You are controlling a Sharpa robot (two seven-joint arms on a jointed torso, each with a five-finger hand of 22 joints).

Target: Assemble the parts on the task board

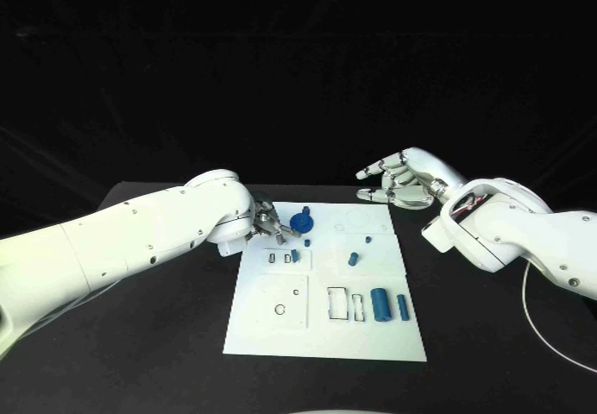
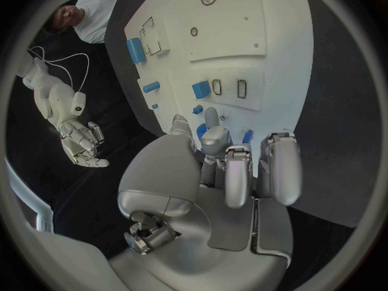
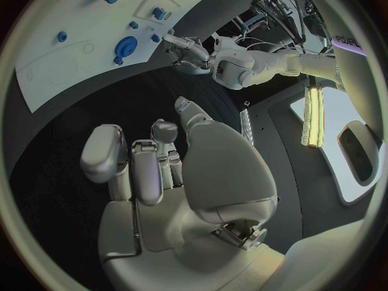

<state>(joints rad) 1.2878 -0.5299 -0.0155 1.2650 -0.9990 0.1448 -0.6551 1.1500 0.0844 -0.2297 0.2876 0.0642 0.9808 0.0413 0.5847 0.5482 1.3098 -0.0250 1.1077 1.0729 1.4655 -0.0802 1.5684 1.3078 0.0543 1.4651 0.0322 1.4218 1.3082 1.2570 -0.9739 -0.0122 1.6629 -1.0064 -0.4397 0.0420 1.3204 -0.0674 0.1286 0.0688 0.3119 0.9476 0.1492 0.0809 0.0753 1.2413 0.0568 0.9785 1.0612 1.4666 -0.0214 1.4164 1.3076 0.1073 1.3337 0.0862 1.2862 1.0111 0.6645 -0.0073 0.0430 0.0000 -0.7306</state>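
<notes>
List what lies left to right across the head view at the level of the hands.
Left hand → blue round part at the task board's far end → right hand, held off the board's far right corner.

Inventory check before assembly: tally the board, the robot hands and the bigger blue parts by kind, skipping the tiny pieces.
Task board: 1
Robot hands: 2 (left robot hand, right robot hand)
Long blue cylinders: 2
Round blue wheel: 1
Total: 6

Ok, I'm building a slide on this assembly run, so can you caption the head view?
Left hand works at the task board's far edge while the right hand hovers open beyond it.
</notes>
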